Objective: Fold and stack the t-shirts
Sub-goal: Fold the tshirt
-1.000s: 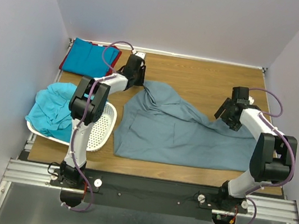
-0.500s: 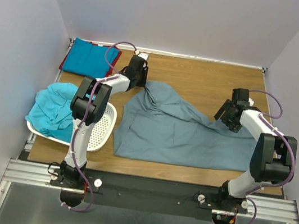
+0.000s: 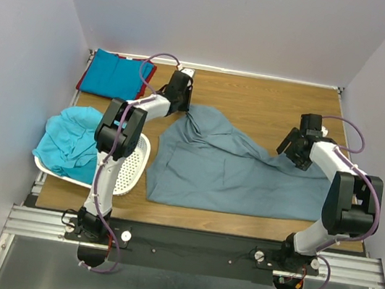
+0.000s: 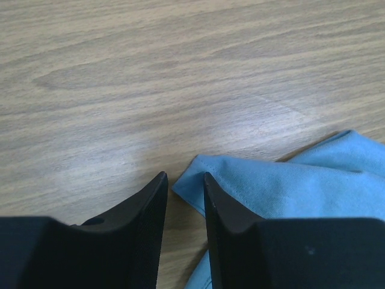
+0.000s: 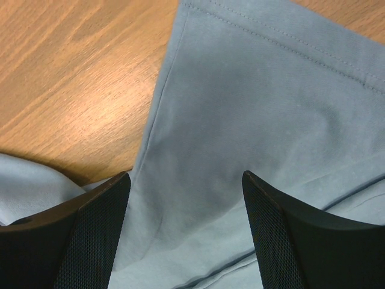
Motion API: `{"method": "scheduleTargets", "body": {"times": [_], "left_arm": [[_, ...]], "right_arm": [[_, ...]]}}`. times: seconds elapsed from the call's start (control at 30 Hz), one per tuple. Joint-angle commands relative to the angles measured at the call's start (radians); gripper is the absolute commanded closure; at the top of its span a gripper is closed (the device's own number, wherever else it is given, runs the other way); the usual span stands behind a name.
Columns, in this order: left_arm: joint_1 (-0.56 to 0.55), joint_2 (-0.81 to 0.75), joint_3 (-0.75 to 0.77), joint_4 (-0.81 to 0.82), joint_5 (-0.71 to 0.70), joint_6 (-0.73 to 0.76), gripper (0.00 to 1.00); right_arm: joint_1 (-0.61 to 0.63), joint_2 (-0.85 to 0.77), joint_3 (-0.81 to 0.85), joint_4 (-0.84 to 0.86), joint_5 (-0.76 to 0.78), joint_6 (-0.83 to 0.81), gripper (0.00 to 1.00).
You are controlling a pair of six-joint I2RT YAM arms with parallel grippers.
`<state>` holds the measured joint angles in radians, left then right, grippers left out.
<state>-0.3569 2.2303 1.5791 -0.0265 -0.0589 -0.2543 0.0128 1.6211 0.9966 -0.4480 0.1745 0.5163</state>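
The large grey-blue t-shirt is lying spread across the middle of the tabletop, rumpled toward its far left corner. The left hand is reaching down at that corner. Its fingers are standing only narrowly apart, with the cloth tip lying in the gap and bare wood showing between them. The right hand is hovering wide open over the shirt's right part. A bright blue t-shirt is sitting folded on a red t-shirt in the far left corner. A turquoise t-shirt is filling the white basket.
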Motion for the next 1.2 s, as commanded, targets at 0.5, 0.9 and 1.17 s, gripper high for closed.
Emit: {"method": "scheduleTargets", "body": {"times": [0.5,0.9,1.17], "left_arm": [[-0.017,-0.024,-0.017,-0.03,0.054,0.013,1.0],[-0.017,-0.115,-0.042,0.007,0.142,-0.005,1.0],[-0.017,-0.141,-0.051,0.01,0.139,0.001,1.0]], "right_arm": [[-0.05,0.161,0.155,0.014,0.046,-0.025,0.2],[-0.085,0.33,0.293,0.026,0.125,-0.048,0.35],[-0.086,0.385,0.35,0.026,0.143,-0.059,0.45]]}}
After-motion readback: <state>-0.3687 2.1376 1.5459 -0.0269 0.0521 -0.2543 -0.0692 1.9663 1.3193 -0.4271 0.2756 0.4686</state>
